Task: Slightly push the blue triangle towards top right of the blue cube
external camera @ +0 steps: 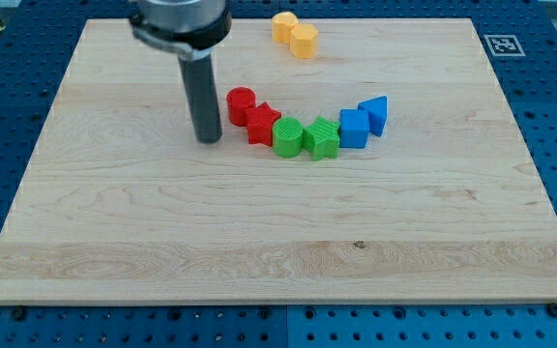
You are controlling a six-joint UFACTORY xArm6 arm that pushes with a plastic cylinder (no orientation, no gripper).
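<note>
The blue triangle (376, 113) sits on the wooden board (278, 232), touching the upper right side of the blue cube (353, 128). Both end a curved row of blocks at the board's middle. My tip (209, 139) rests on the board to the left of that row, just left of the red cylinder (241, 103), far from the blue triangle. Nothing hides the blue blocks.
The row runs from the red cylinder through a red star-like block (262, 124), a green cylinder (287, 136) and a green block (322, 138) to the blue cube. Two yellow blocks (295, 34) sit near the view's top edge. A marker tag (501, 43) is at the board's top right corner.
</note>
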